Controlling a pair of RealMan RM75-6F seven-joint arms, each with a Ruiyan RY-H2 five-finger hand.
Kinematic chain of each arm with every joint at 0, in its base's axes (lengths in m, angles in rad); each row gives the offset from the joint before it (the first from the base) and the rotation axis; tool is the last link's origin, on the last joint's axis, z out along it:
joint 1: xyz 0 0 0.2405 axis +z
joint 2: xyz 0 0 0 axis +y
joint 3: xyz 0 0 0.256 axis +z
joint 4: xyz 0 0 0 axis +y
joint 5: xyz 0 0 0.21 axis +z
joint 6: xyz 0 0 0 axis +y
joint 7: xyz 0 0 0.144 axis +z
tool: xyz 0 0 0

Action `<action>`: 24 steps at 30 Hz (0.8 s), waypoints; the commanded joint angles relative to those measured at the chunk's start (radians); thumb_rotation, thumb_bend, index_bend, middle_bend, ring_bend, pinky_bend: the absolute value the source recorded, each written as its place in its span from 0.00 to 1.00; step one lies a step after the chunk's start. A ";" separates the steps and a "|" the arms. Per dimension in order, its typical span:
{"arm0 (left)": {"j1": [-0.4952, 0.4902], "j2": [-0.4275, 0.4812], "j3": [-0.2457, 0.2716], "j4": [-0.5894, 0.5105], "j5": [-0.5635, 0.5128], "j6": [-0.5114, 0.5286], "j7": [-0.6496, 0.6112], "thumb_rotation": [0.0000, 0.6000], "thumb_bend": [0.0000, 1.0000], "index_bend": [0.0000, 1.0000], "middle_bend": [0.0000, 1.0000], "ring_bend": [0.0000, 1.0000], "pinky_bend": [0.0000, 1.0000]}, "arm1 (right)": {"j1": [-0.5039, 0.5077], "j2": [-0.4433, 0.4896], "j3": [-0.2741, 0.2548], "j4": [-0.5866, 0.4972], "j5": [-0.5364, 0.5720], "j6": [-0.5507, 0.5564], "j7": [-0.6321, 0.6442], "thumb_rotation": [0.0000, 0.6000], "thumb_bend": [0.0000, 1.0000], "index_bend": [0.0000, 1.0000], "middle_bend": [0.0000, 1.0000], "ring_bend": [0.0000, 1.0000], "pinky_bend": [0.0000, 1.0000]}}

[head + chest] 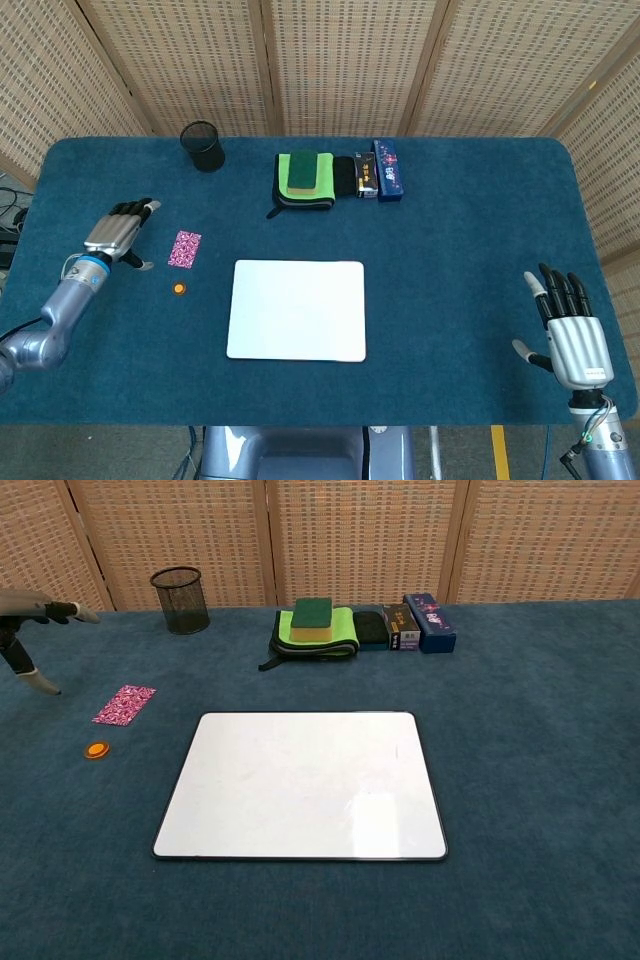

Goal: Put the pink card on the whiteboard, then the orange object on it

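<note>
Chest view cut off the left hand at frame left, fingers spread, empty, near the pink card; right hand released.

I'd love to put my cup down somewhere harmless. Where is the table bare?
Bare cloth lies between the whiteboard and the right hand, and in front of the whiteboard. It is crowded near the pink card, orange object and left hand.

Lab booth (wicker screens, blue table)
</note>
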 commanded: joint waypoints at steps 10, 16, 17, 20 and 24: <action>-0.081 -0.131 0.021 0.143 -0.086 -0.097 0.026 1.00 0.21 0.15 0.00 0.00 0.00 | 0.001 0.005 -0.003 -0.005 -0.001 -0.004 0.007 1.00 0.00 0.00 0.00 0.00 0.00; -0.095 -0.145 0.029 0.160 -0.105 -0.099 0.037 1.00 0.21 0.16 0.00 0.00 0.00 | 0.000 0.006 -0.003 -0.005 -0.002 -0.002 0.012 1.00 0.00 0.00 0.00 0.00 0.00; -0.098 -0.146 0.031 0.162 -0.109 -0.099 0.039 1.00 0.21 0.16 0.00 0.00 0.00 | -0.001 0.007 -0.003 -0.005 -0.002 -0.001 0.013 1.00 0.00 0.00 0.00 0.00 0.00; -0.109 -0.153 0.039 0.173 -0.136 -0.106 0.051 1.00 0.21 0.16 0.00 0.00 0.00 | -0.001 0.007 -0.004 -0.005 -0.002 -0.002 0.016 1.00 0.00 0.00 0.00 0.00 0.00; -0.115 -0.164 0.051 0.185 -0.156 -0.108 0.062 1.00 0.21 0.16 0.00 0.00 0.00 | 0.000 0.008 -0.004 -0.006 -0.002 -0.003 0.017 1.00 0.00 0.00 0.00 0.00 0.00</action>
